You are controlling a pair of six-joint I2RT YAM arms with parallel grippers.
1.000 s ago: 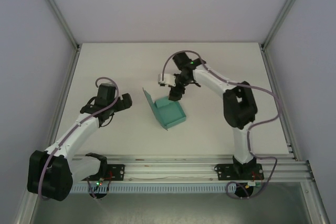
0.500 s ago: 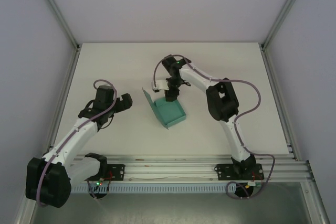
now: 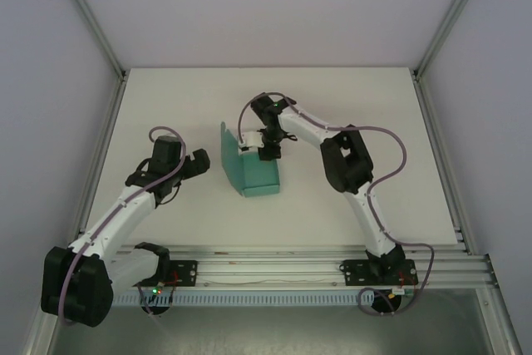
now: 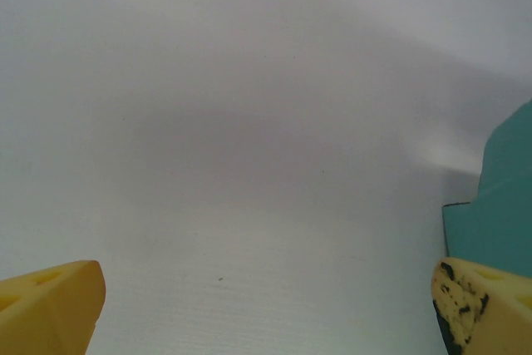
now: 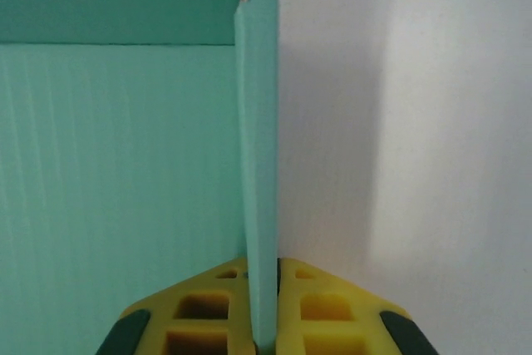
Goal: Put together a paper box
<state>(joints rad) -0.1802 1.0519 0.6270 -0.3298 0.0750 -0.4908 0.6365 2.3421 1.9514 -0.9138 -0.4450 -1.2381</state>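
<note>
Teal-green thin-card paper box (image 3: 256,174) lies open-face-up mid-bench (image 3: 166,106), long axis running far edge to near edge, right gripper (image 3: 268,152) pinching an upright wall, left gripper (image 3: 198,164) spread wide nearby.

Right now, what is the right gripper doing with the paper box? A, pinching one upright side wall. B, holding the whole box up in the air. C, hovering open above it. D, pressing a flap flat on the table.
A: in the right wrist view the right gripper has its yellow fingers closed on a thin upright wall of the teal paper box.
</note>
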